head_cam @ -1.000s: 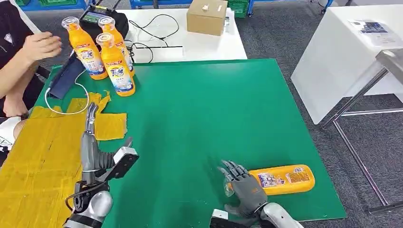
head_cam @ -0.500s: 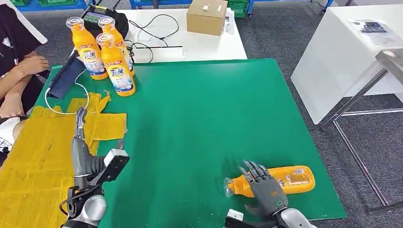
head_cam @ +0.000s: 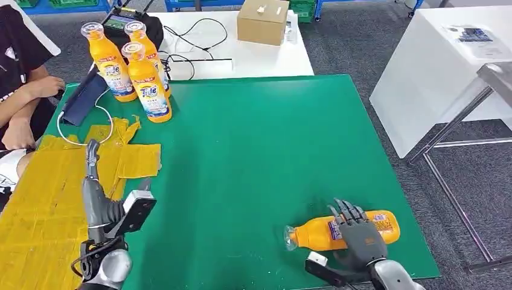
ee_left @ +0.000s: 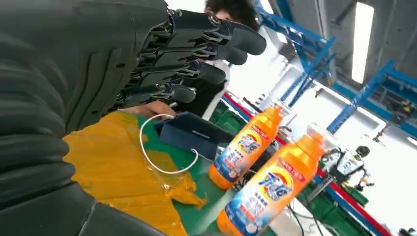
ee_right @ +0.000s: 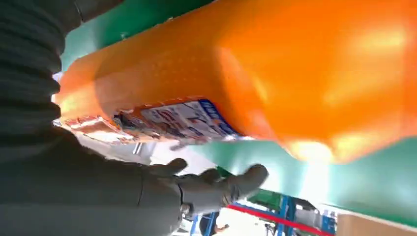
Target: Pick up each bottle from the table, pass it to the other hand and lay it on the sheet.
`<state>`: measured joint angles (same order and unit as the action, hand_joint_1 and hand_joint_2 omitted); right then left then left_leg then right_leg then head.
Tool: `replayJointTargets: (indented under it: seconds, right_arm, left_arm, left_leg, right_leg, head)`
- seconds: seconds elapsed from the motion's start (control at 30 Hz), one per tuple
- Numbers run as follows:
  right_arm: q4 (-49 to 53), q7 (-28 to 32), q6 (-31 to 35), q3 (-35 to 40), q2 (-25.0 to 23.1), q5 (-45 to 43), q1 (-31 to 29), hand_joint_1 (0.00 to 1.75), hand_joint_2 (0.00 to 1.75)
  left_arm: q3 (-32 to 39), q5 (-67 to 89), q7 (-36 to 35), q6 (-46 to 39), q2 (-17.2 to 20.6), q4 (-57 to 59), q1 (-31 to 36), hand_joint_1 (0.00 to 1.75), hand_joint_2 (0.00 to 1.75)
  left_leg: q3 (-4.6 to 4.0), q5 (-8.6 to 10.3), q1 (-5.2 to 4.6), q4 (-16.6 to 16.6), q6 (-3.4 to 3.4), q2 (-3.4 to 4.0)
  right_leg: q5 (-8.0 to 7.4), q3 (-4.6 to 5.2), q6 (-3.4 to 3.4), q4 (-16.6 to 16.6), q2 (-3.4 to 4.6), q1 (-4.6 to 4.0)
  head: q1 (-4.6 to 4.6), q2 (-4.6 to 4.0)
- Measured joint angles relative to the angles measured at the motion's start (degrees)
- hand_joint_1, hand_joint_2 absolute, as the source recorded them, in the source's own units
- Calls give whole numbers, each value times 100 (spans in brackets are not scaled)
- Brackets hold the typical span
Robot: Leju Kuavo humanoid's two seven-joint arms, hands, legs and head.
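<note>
An orange bottle (head_cam: 314, 235) lies on its side near the front right corner of the green mat (head_cam: 253, 145), cap end pointing left. My right hand (head_cam: 356, 232) lies over its labelled middle with the fingers spread across it. In the right wrist view the bottle (ee_right: 295, 73) sits close against the palm, and the fingers (ee_right: 231, 184) reach straight past it. My left hand (head_cam: 96, 196) is held edge-up over the yellow sheet (head_cam: 42, 199), fingers straight, holding nothing. Three upright orange bottles (head_cam: 148, 81) stand at the mat's far left corner, and two of them (ee_left: 273, 189) appear in the left wrist view.
A person's arms (head_cam: 24, 103) rest at the left edge beside the sheet. A dark blue pouch (head_cam: 84, 96) with a white cable lies near the upright bottles. A cardboard box (head_cam: 262, 21) sits on the white table behind. Another white table (head_cam: 435, 66) stands to the right.
My right hand has slid right along the lying bottle, from its neck to over its body. My left hand has drawn back and to the left. The person's raised hand has dropped away.
</note>
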<state>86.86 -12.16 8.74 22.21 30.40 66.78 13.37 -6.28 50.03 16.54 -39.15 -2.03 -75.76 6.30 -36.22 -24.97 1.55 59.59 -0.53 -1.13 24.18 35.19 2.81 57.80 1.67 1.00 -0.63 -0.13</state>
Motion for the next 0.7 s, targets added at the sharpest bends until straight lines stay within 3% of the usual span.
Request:
replayJointTargets:
  seconds: [0.43,0.7]
  right_arm:
    - [-737,610,-94,-656,-40,-320,-104,0,175]
    - [-1188,746,-341,-975,-26,-420,-271,0,175]
  left_arm:
    - [116,-210,173,9,15,-44,18,0,175]
    - [114,-322,271,15,20,-13,122,0,175]
  left_leg:
    - [16,-3,-1,0,4,4]
    - [83,-30,-1,-1,24,18]
  right_leg:
    - [-2,-9,1,-3,1,0]
    - [20,-14,-4,-17,4,-1]
  head:
    - [0,0]
    - [0,0]
